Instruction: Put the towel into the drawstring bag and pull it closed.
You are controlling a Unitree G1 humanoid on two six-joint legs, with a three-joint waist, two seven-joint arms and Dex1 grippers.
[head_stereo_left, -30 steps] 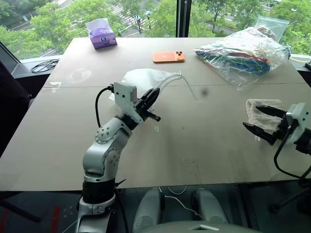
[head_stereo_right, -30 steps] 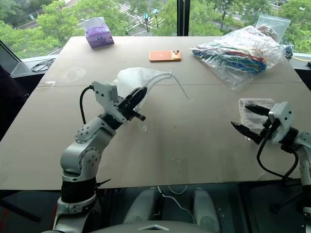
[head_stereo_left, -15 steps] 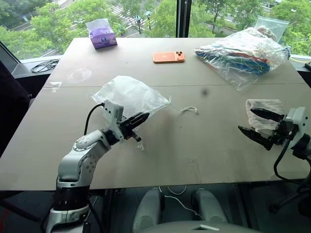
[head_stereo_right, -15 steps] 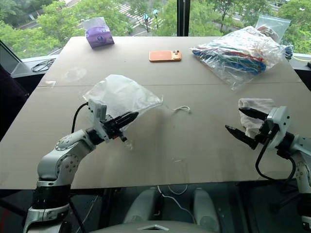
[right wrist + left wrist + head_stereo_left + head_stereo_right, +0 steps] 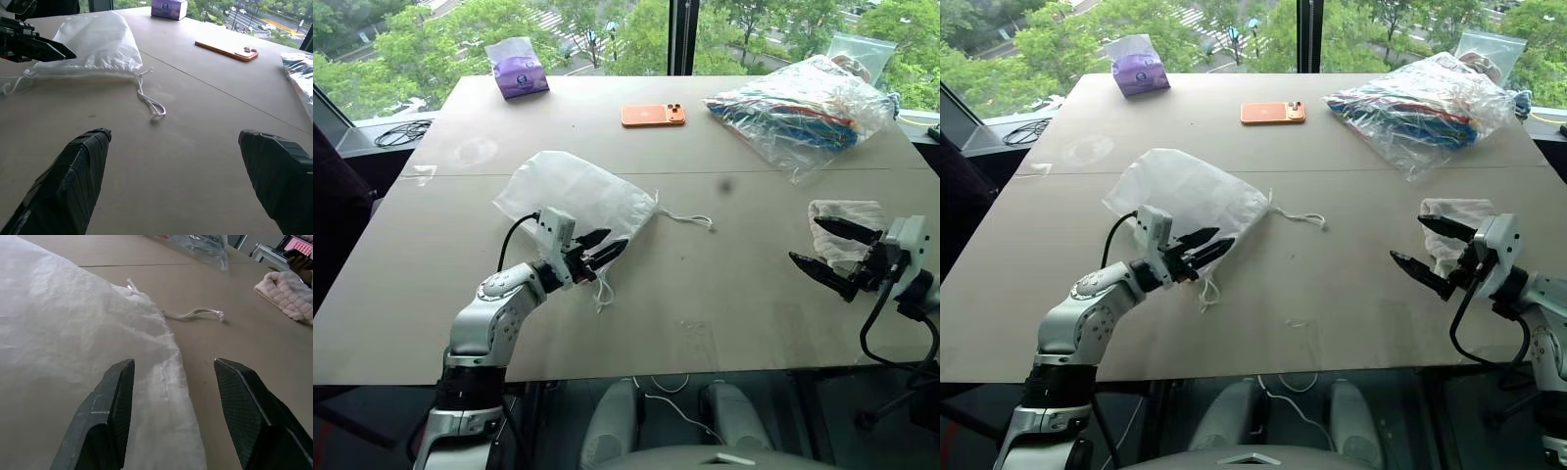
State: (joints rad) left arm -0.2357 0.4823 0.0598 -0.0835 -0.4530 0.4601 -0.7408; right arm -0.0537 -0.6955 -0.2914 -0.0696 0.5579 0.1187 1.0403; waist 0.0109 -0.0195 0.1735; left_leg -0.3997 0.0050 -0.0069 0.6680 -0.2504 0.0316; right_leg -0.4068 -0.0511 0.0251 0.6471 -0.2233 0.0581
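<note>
The drawstring bag [image 5: 576, 192] lies flat on the worktop [image 5: 705, 294] under the left gripper [image 5: 604, 249], jaws apart, apparently empty-handed, while the wide-open right gripper [image 5: 829, 251] hovers beside the towel [image 5: 847, 212].

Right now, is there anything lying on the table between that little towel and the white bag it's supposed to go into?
Nothing visible does. The towel lies by the right gripper, and the stretch of table between it and the drawstring bag holds only the bag's own cord.
</note>
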